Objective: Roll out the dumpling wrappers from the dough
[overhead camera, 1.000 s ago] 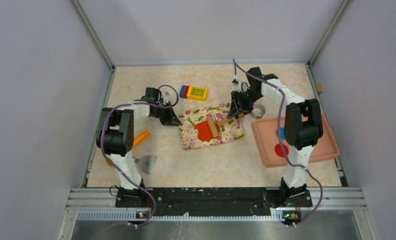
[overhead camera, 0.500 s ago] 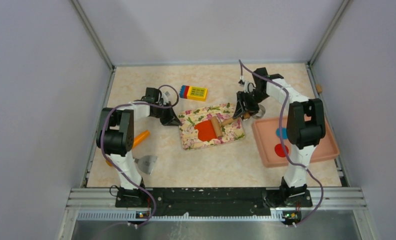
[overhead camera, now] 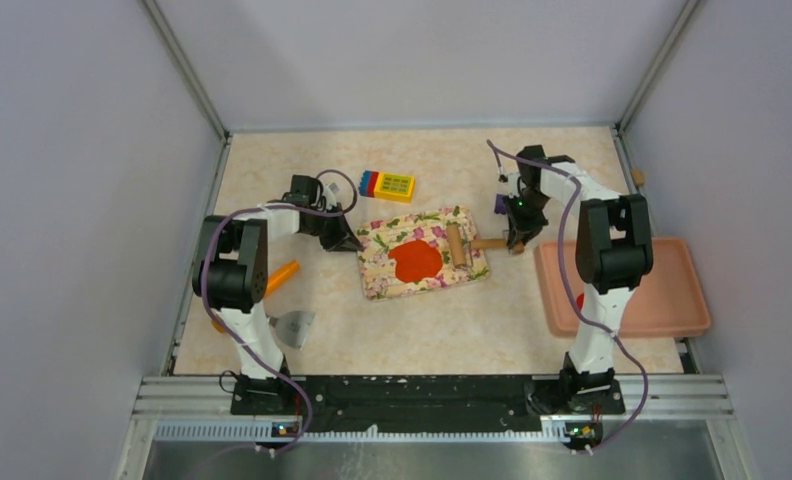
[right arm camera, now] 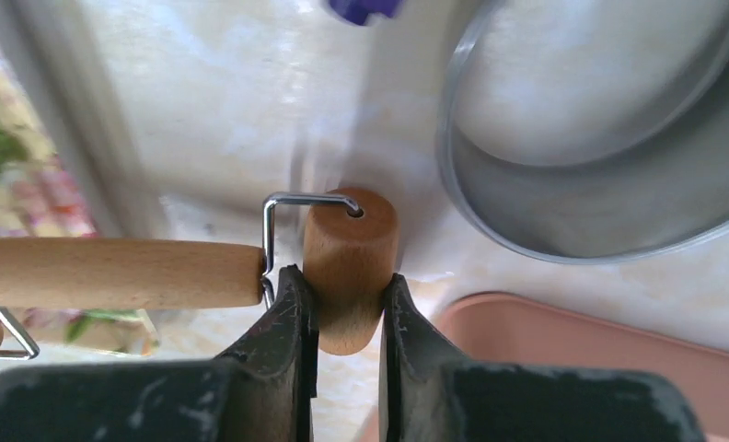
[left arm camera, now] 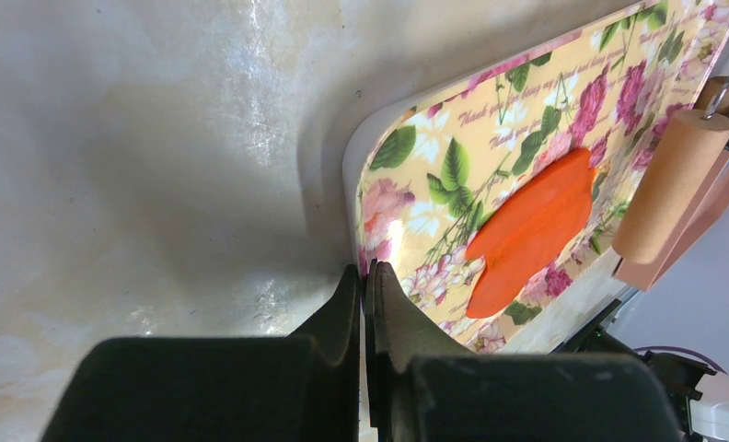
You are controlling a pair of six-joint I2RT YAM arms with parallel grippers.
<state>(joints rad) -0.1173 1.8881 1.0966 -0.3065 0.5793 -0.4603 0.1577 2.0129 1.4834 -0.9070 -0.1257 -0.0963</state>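
Note:
The dough lies as a flat red-orange patch on the floral board; the left wrist view shows the dough too. The wooden rolling pin's roller rests at the board's right edge, just clear of the dough. My right gripper is shut on the pin's short handle, and the right gripper stands just right of the board. My left gripper is shut, its tips against the board's left rim. Of the dumpling wrappers only a red sliver shows beside the right arm.
A pink tray sits at the right, and a metal ring lies just beyond the pin's handle. A yellow, blue and red block lies behind the board. An orange carrot toy and a metal scraper lie near the left arm.
The right gripper has drawn the rolling pin rightwards off the dough to the board's right edge, its handle turning level. The pink tray has slid to the right. The left arm stayed put.

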